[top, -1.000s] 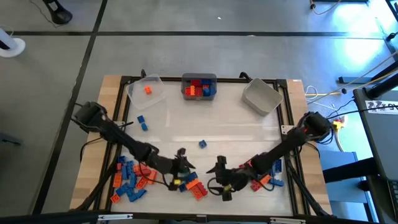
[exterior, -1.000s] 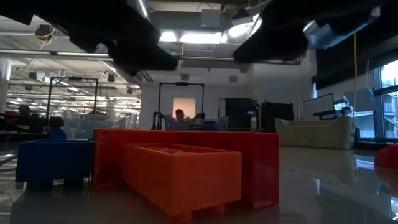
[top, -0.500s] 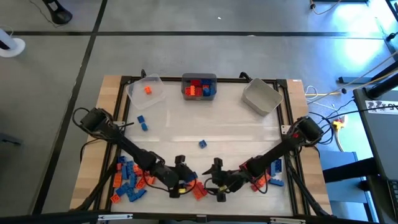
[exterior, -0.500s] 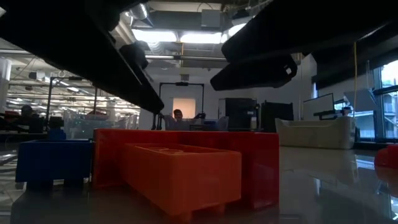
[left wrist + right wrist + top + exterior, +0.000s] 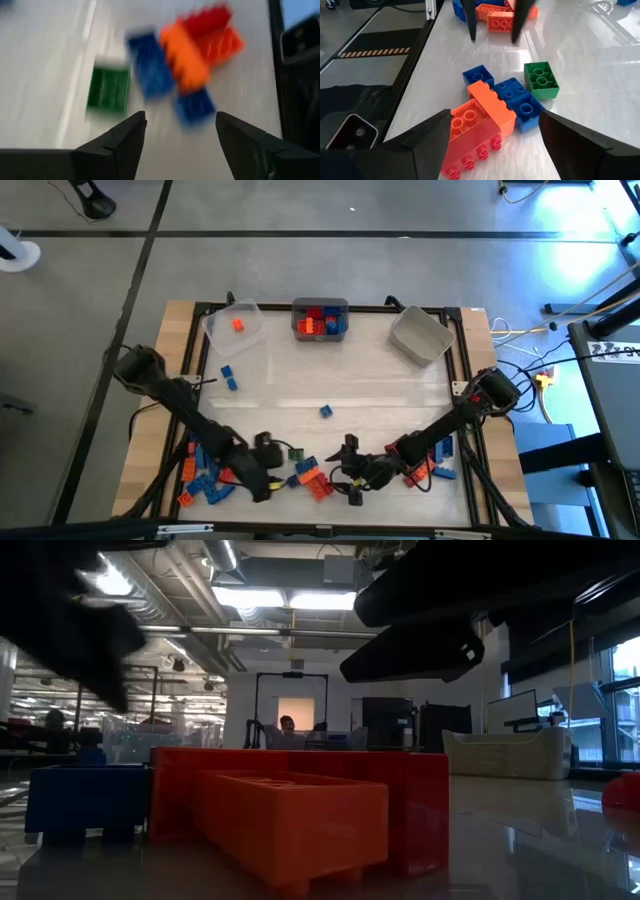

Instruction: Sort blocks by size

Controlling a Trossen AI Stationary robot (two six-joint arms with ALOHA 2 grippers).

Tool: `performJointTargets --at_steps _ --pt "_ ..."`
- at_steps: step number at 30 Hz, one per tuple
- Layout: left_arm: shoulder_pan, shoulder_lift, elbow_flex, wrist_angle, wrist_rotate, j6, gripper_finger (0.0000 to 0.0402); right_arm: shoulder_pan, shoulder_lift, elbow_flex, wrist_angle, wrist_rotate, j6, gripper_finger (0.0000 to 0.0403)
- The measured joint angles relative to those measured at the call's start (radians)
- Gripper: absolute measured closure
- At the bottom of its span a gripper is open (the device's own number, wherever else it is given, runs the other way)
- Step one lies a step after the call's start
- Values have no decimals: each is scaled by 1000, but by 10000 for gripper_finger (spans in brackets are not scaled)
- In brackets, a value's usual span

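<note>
Orange, red, blue and green blocks [image 5: 308, 476] clumped at table's near edge, between left gripper [image 5: 262, 480] and right gripper [image 5: 350, 475]. Both part open, holding nothing. Best bet: single out green block [image 5: 541, 80], loose beside blue one [image 5: 519, 101]; descend straight, close across short sides, avoid nudging neighbours.
</note>
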Motion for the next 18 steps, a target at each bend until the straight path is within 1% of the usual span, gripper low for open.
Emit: performJointTargets --at_steps 4,6,8,11,18 --pt "-54 -55 0 -209 61 -286 173 0 0 0 0 0 0 104" --pt "-72 -67 0 -277 104 -416 173 0 0 0 0 0 0 104" --pt "-87 -70 0 -312 143 -502 173 0 0 0 1 0 0 104" --pt "-104 -70 0 -335 181 -578 173 0 0 0 1 0 0 104" --pt "-115 -90 0 -377 208 -634 173 0 0 0 0 0 0 104"
